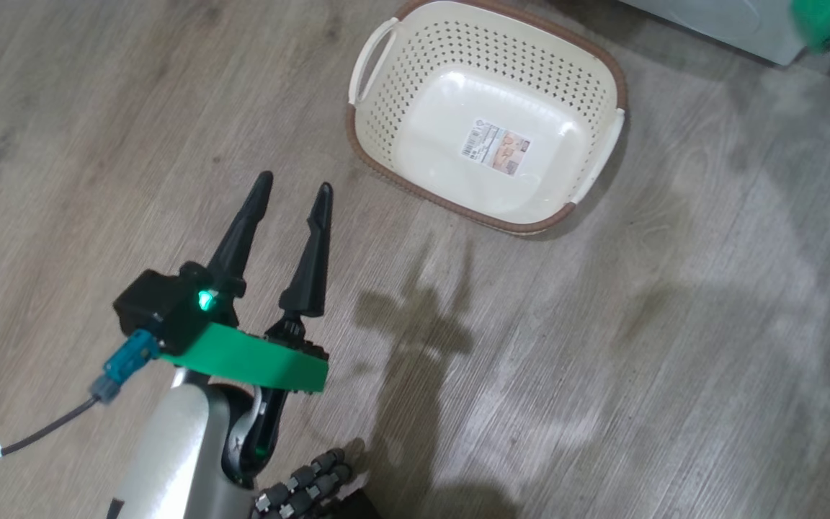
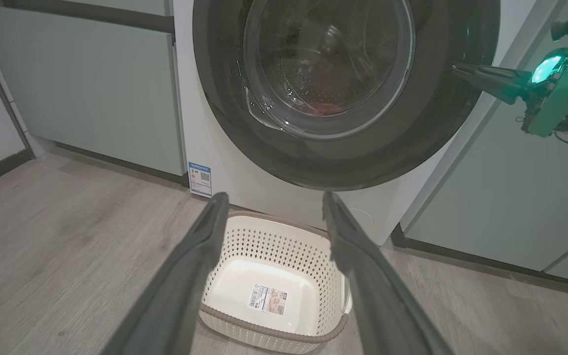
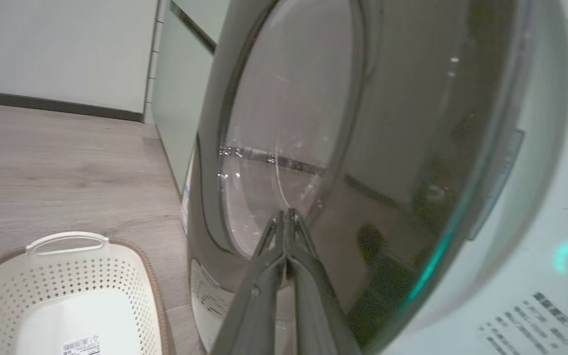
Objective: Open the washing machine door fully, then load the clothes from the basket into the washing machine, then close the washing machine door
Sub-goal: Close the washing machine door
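right hand [image 3: 286, 214]: fingers together, tips at washing machine door [image 3: 412, 148]; basket [image 3: 67, 268]: lower left, on floor [image 3: 67, 162]

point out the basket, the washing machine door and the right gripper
basket [image 1: 422, 79], head view, perforated side wall
washing machine door [image 2: 328, 69], left wrist view, clear glass centre
right gripper [image 3: 286, 214], right wrist view, tips of its shut fingers

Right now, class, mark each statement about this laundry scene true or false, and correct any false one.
1. The basket is full. False: it is empty apart from a sticker.
2. The left end effector is open. True.
3. The right end effector is open. False: it is shut.
4. The basket stands on the floor. True.
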Available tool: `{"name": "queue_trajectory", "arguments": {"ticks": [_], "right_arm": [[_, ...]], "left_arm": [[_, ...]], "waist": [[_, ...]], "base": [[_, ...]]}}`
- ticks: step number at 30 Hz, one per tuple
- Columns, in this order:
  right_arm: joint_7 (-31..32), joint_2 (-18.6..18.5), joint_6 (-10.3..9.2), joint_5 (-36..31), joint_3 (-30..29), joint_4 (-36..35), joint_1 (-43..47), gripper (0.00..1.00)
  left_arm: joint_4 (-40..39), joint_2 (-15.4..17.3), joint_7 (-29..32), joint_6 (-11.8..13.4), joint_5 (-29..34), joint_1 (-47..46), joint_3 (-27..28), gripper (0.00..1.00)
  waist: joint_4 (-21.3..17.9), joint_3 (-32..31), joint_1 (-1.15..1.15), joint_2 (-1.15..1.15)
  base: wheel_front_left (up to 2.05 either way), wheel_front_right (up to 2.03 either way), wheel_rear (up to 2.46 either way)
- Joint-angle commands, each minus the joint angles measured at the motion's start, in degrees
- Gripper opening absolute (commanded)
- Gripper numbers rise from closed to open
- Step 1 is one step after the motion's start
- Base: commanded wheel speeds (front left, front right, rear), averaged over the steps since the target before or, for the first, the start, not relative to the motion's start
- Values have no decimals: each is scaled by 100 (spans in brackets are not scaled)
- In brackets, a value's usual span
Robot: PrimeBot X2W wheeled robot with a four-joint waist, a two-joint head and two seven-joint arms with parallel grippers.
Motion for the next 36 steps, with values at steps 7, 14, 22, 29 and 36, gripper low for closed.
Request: {"name": "queue_trajectory", "arguments": {"ticks": [7,14,22,29,36], "right_arm": [[-36,-39,-1,-130,-254,553,-440,0],[8,156,-1,-395,-432,1486,-890,0],[-7,316,-1,-613,-421,2339,-1501,0],[-20,285,-1,-850,-552,2818,-1979,0],[-31,290,-1,-1113,-954,3032,-2140,0]], "left_arm": [[-256,72,-55,58,-55,-54,106,100],[-224,72,-55,49,-120,-79,-32,100],[-236,72,-55,77,-258,-123,-112,100],[-260,72,-55,119,-420,-95,-209,100],[-224,72,-55,142,-465,-95,-234,100]], "waist": [[126,69,-1,0],[203,167,-1,0],[378,304,-1,0],[548,428,-1,0],[565,404,-1,0]], "base": [[0,0,0],[0,0,0],[0,0,0],[0,0,0],[0,0,0]]}}
